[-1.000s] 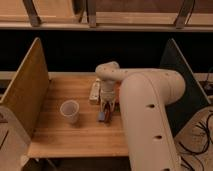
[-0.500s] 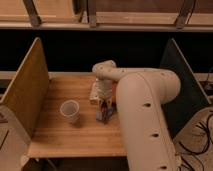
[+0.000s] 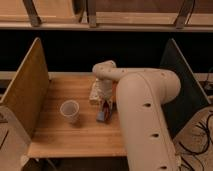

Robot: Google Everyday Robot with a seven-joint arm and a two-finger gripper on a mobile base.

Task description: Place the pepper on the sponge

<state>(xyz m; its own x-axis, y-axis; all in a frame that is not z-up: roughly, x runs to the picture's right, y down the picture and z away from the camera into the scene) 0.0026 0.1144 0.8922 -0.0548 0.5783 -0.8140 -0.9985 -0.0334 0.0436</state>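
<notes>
low over the light wooden table (image 3: 55, 140), the cream robot arm's gripper (image 3: 104, 104) hangs with its blue-grey fingertips down. the small red pepper (image 3: 106, 106) shows right at it; whether it is gripped i cannot tell. a clear plastic cup (image 3: 70, 111) stands to the left, and the white sponge (image 3: 94, 93) lies behind.

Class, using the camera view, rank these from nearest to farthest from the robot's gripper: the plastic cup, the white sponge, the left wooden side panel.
The gripper is over the middle of the table.
1. White sponge: just behind the gripper.
2. Plastic cup: upright, further to the picture's left.
3. Wooden side panel: along the table's left edge.
</notes>
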